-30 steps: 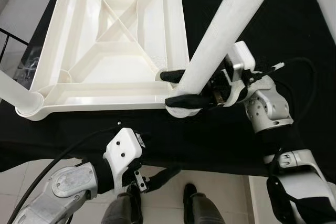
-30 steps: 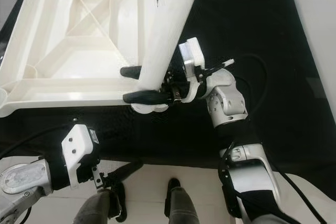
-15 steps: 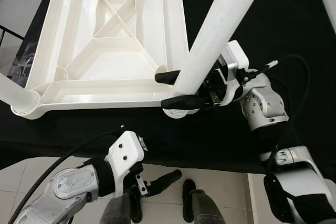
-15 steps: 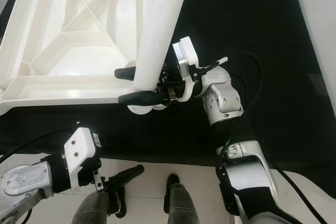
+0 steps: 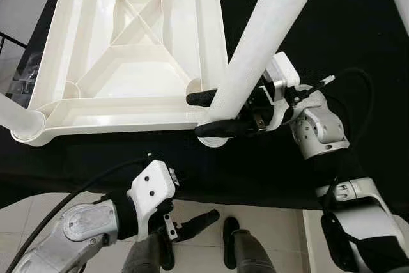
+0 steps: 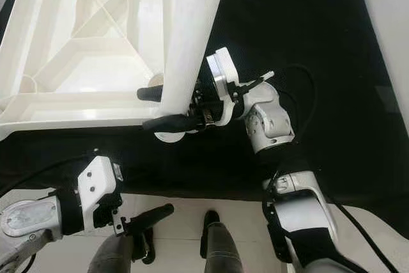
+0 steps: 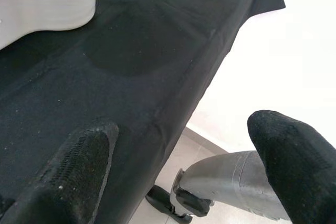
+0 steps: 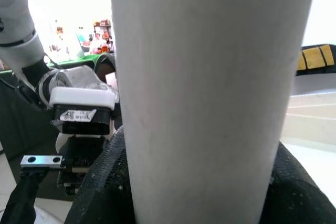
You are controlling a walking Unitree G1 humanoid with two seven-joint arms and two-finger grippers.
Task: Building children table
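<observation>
Right gripper (image 5: 214, 114) stays clamped on the white leg (image 5: 255, 43), now held over the tabletop (image 5: 128, 49) corner socket; left gripper (image 7: 184, 177), fingers wide, hangs idle below the tabletop: leg nearly home.

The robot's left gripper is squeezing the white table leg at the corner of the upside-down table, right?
Not the left one. The right gripper is shut on the white table leg at the corner of the upside-down tabletop; the left eye view shows it. The left gripper hangs open below the black cloth's edge.
</observation>
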